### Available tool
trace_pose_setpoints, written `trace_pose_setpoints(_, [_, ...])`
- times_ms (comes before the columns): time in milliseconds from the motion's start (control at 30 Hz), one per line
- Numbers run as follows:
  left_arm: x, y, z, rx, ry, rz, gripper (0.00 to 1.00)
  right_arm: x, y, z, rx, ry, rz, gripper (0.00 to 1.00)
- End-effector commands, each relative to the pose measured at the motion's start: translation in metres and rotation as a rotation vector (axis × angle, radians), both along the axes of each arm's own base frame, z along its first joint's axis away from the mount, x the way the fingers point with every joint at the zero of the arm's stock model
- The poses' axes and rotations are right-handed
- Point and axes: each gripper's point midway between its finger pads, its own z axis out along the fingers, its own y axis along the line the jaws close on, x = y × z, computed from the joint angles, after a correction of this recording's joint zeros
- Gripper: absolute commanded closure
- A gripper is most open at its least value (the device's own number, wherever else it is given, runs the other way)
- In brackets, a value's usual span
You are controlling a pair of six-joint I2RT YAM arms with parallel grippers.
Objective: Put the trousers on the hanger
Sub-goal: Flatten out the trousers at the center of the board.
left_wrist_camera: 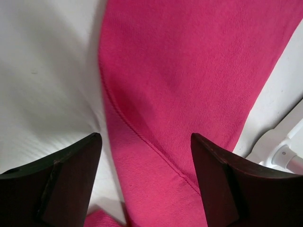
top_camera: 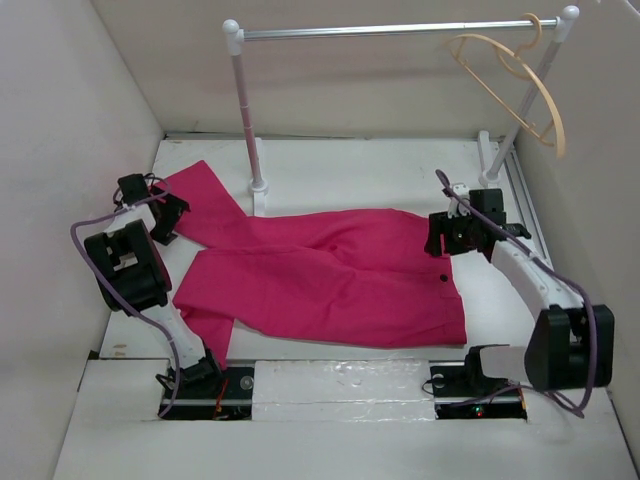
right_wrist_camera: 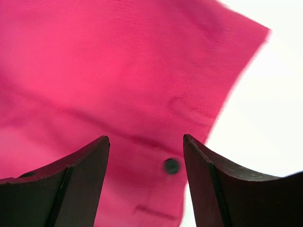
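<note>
1. Trousers [top_camera: 330, 280], bright pink, lie flat on the white table [top_camera: 330, 165] beneath both pairs of fingers. We see neither pair gripping the cloth.
2. Left gripper [left_wrist_camera: 146, 142]: its dark fingers [left_wrist_camera: 61, 184] stand wide apart with nothing between them. Below the gap we see a trouser leg with a stitched seam running diagonally. One finger is over bare table and the other over cloth. We cannot tell whether the tips touch the fabric.
3. Right gripper [right_wrist_camera: 146, 142]: its fingers [right_wrist_camera: 61, 182] are likewise spread wide and empty. Below the gap lies the waistband end, with a dark button [right_wrist_camera: 171, 165] closer to the right-hand finger in that view.
4. From overhead, the left gripper sits at the far-left end of the upper leg, near the left wall. The right gripper sits over the far corner of the waistband, on the right.
5. Trousers layout: the waist is to the right and the two legs run left and splay apart. One leg angles toward the far-left corner, the other toward the left arm's base.
6. Hanger [top_camera: 517, 63]: light tan wood, hooked over the right end of the rail [top_camera: 390, 30]. It is tilted, bare, and well apart from the trousers.
7. The rail's left post foot stands just beside the far edge of the trousers.
</note>
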Motion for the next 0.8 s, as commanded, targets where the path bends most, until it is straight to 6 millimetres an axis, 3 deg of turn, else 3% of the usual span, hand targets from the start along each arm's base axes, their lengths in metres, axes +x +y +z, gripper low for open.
trace_pose_setpoints(0, [0.015, -0.004, 0.008, 0.012, -0.046, -0.033, 0.29, 0.039, -0.031, -0.004, -0.028, -0.068, -0.144, 0.31])
trace_pose_setpoints(100, [0.015, -0.001, 0.005, 0.027, -0.039, -0.032, 0.37, 0.064, -0.058, -0.032, -0.007, -0.033, -0.232, 0.29])
trace_pose_setpoints(233, [0.014, -0.002, -0.001, 0.02, -0.031, -0.038, 0.39, 0.084, -0.053, -0.044, 0.072, -0.087, -0.224, 0.29])
trace_pose_setpoints(367, [0.014, -0.004, -0.008, 0.014, -0.028, -0.045, 0.47, 0.094, -0.051, -0.07, 0.069, -0.025, -0.218, 0.29])
trace_pose_setpoints(433, [0.013, -0.006, -0.009, 0.006, -0.031, -0.053, 0.75, 0.097, -0.045, -0.073, 0.094, -0.017, -0.198, 0.46])
trace_pose_setpoints(467, [0.011, -0.004, -0.007, 0.013, -0.025, -0.043, 1.0, 0.099, -0.041, -0.074, 0.129, -0.018, -0.205, 0.65])
trace_pose_setpoints(533, [0.01, -0.004, 0.001, 0.022, -0.037, -0.042, 1.0, 0.096, -0.04, -0.075, 0.137, -0.014, -0.206, 0.84])
trace_pose_setpoints(600, [0.006, -0.002, 0.011, 0.047, -0.048, -0.028, 1.0, 0.095, -0.039, -0.071, 0.14, -0.026, -0.202, 0.97])
trace_pose_setpoints(633, [0.004, -0.001, 0.03, 0.066, -0.088, -0.022, 1.0, 0.091, -0.044, -0.07, 0.132, -0.027, -0.217, 1.0])
trace_pose_setpoints(700, [-0.005, 0.002, 0.046, 0.097, -0.1, 0.013, 1.0, 0.086, -0.051, -0.067, 0.114, -0.03, -0.242, 1.0])
trace_pose_setpoints(767, [-0.017, 0.003, 0.083, 0.139, -0.149, 0.047, 1.0, 0.082, -0.06, -0.057, 0.091, -0.036, -0.272, 1.0])
